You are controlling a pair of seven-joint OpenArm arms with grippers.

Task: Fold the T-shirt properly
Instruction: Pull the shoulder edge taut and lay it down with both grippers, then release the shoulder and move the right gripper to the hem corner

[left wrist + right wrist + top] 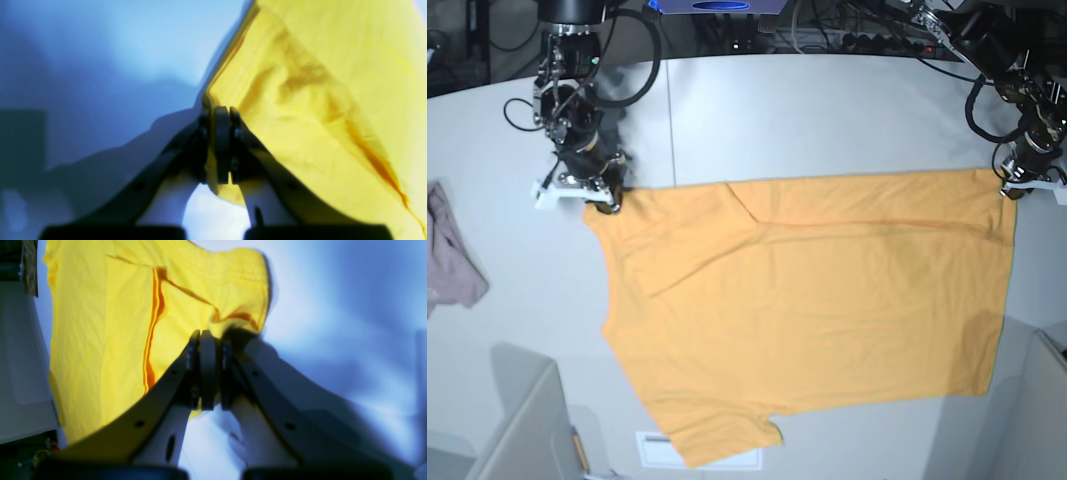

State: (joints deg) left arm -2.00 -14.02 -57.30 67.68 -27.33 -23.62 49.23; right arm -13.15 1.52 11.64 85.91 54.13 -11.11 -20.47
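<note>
The light-orange T-shirt (807, 300) lies spread flat on the white table (777, 110), with one sleeve pointing to the front edge. My right gripper (604, 196) is shut on the shirt's far-left corner; in the right wrist view its jaws (208, 335) pinch the yellow fabric (100, 340) near a folded seam. My left gripper (1012, 190) is shut on the far-right corner; in the left wrist view the jaws (222, 111) clamp the shirt's edge (300, 100), which rises in loose wrinkles. Both corners are held a little above the table.
A small pinkish-mauve cloth (452, 260) lies at the table's left edge. Grey bin walls stand at the front left (527, 430) and front right (1042, 400). A white label (657, 448) lies under the shirt's front sleeve. Cables and equipment (857, 25) line the back.
</note>
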